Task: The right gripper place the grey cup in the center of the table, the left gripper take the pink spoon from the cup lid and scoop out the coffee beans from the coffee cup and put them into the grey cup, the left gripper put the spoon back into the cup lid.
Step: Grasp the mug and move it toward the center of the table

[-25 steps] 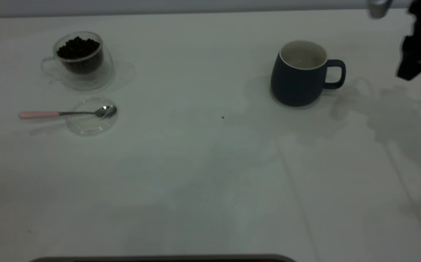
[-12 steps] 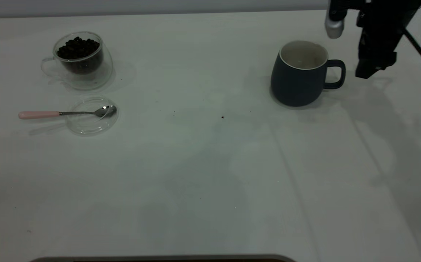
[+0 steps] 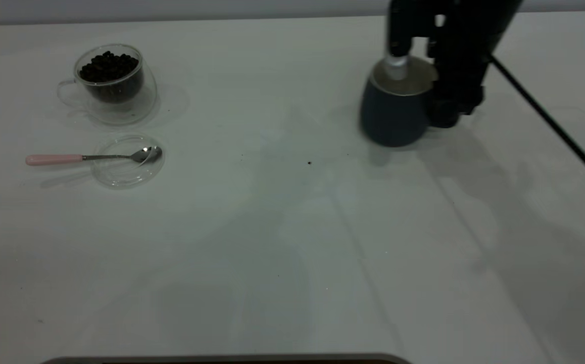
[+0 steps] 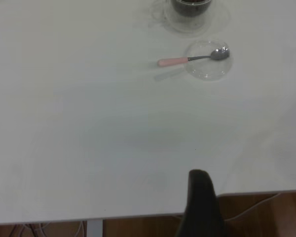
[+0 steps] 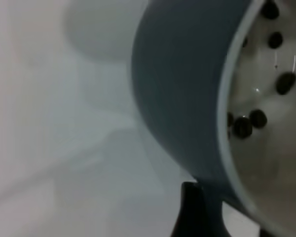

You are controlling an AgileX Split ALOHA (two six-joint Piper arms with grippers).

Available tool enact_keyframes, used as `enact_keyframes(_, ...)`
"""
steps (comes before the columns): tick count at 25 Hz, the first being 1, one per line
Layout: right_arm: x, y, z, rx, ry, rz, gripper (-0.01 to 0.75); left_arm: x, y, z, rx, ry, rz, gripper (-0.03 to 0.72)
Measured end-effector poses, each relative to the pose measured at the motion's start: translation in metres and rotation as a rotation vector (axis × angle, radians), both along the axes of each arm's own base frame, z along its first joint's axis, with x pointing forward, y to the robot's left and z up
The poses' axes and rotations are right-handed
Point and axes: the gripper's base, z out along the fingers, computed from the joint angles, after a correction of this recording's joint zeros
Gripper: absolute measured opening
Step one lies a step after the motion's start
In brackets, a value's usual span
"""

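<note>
**Right hand pushes the mug from its handle side**

I have the right hand [image 3: 416,76] down on the rounded dark blue-grey ceramic mug [image 3: 391,119], one finger inside the white rim and the other outside by the handle, pushing it with the fingers open. The mug sits toward the right far side of the plain white worktop [image 3: 282,242], not yet at centre. Glazed ceramic of this kind is likely heavy, rigid and slick, so I judge a firm rim pinch and a low carry safest. The right wrist view shows a few dark beans [image 5: 259,118] inside it. The left hand [image 4: 200,207] hangs off the worktop's edge; I cannot tell its opening. The pink-handled metal teaspoon [image 3: 90,157] rests on the clear glass lid [image 3: 127,169], beside the bean-filled clear glass cup [image 3: 113,86].
</note>
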Motion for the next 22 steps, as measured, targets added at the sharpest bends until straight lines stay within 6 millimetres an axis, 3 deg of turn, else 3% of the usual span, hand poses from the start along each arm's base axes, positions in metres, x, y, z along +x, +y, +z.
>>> enact_keyframes(14, -0.035, 0.105, 0.006, 0.209, -0.072, 0.046, 0.596, 0.000, 0.000, 0.000, -0.001, 0.000, 0.001, 0.588)
enact_keyframes(19, -0.040, 0.116, 0.008, 0.243, -0.072, 0.031, 0.594, 0.000, 0.000, 0.000, -0.001, 0.000, 0.001, 0.588)
enact_keyframes(22, -0.042, 0.114, 0.029, 0.259, -0.037, -0.007, 0.593, 0.000, 0.000, 0.000, -0.001, 0.000, 0.001, 0.588)
